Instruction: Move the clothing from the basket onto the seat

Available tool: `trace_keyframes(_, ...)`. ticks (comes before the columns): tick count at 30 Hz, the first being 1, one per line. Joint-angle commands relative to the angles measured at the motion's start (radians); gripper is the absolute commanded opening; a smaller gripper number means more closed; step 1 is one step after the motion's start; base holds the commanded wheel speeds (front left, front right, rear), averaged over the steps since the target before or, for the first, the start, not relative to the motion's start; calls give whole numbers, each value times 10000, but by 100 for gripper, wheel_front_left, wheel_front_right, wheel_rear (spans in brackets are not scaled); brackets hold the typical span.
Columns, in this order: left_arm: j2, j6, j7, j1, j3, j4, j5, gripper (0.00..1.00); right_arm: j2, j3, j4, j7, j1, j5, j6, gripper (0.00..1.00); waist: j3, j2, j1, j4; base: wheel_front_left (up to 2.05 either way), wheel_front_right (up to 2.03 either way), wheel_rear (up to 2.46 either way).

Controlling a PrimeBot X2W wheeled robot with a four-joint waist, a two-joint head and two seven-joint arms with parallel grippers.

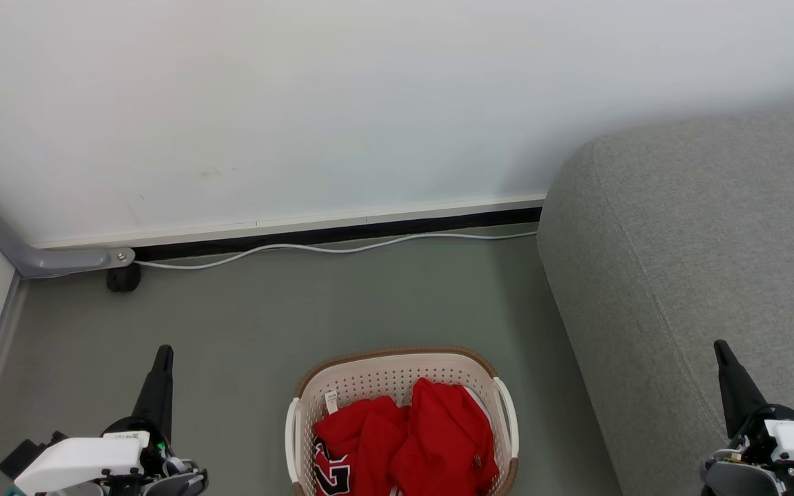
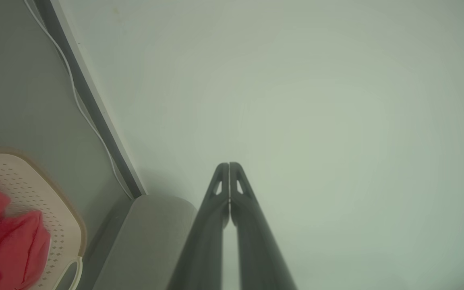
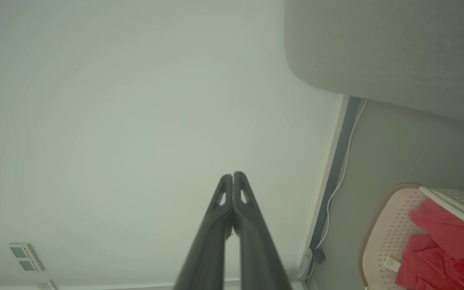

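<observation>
The red clothing (image 1: 404, 441) lies bunched in the cream perforated basket (image 1: 397, 365) on the floor at the bottom centre of the head view; a black-and-white number patch shows on its left side. The grey seat (image 1: 700, 275) stands to the right of the basket. My left gripper (image 1: 164, 353) is shut and empty, raised to the left of the basket. My right gripper (image 1: 719, 346) is shut and empty, over the seat's front part. In the left wrist view the shut gripper (image 2: 229, 164) points at the wall, with clothing (image 2: 6, 237) and basket (image 2: 34, 189) at lower left. The right wrist view shows the shut gripper (image 3: 232, 174), the clothing (image 3: 449, 245), the basket (image 3: 393, 217) and the seat (image 3: 397, 52).
A white wall runs behind, with a dark skirting strip and a white cable (image 1: 328, 246) along its foot. A grey bracket with a black wheel (image 1: 123, 277) sits at the left corner. Grey floor (image 1: 300, 303) lies between wall and basket.
</observation>
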Motion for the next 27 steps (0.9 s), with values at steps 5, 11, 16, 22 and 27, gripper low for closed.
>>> trace_keyframes(5, 173, -85, 60, -547, 323, -272, -49, 0, -104, 177, -307, 75, -364, 118, 16, 0, 0, 0, 0, 0, 0, 0, 0)
trace_keyframes(11, 173, -85, 60, -547, 323, -272, -49, 0, -104, 177, -307, 75, -364, 118, 16, 0, 0, 0, 0, 0, 0, 0, 0)
trace_keyframes(16, 173, -85, 60, -547, 323, -272, -49, 0, -104, 177, -307, 75, -364, 118, 16, 0, 0, 0, 0, 0, 0, 0, 0)
trace_keyframes(22, 173, -85, 60, -547, 323, -272, -49, 0, -104, 177, -307, 75, -364, 118, 16, 0, 0, 0, 0, 0, 0, 0, 0)
trace_keyframes(27, 173, -85, 60, -547, 323, -272, -49, 0, -104, 177, -307, 75, -364, 118, 16, 0, 0, 0, 0, 0, 0, 0, 0)
